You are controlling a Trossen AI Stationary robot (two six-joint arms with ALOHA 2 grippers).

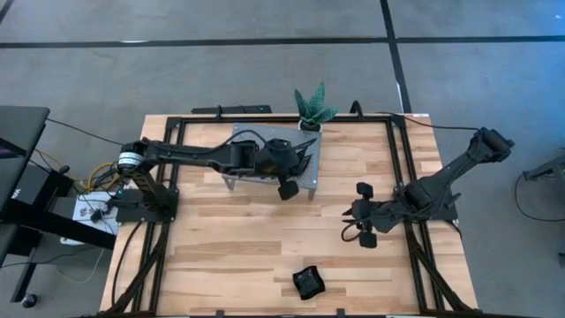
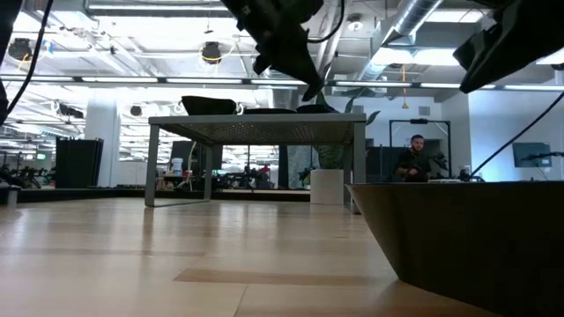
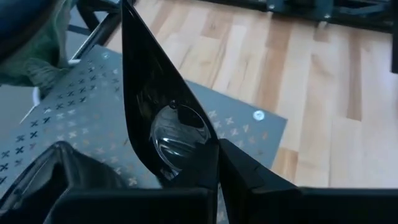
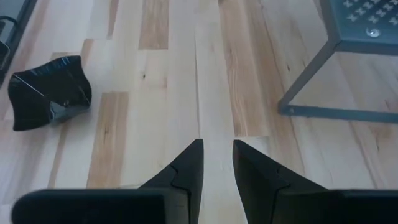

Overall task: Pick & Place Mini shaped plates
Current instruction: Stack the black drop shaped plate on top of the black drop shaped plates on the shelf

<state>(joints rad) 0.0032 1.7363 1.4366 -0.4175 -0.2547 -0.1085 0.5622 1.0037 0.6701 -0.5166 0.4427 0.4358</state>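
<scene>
- A glossy black pointed mini plate (image 3: 163, 134), leaf or teardrop in outline with a round well, stands on edge in the left gripper (image 1: 288, 188), whose jaws pinch its lower rim; it hangs over the right-hand edge of the grey perforated metal stand (image 1: 240, 137).
- More black dishes (image 2: 210, 106) lie on top of that stand, seen edge-on in the low view.
- A separate glossy black squarish mini plate with wavy rim (image 1: 308, 282) sits alone on the pale wooden desk (image 1: 229, 256) near its front edge, well apart from both arms.
- Judged step: the left arm is carrying a plate between stand and desk; whether it is arriving or leaving cannot be told.
- The next move likely calls for tilting the plate flat over its resting place before the jaws let go, since a release on edge could let it topple or slide.
- The right gripper (image 4: 217, 163) hovers over bare desk right of centre, jaws slightly parted and holding nothing.
- A green potted plant (image 1: 313, 108) stands behind the stand, clear of the work.
</scene>
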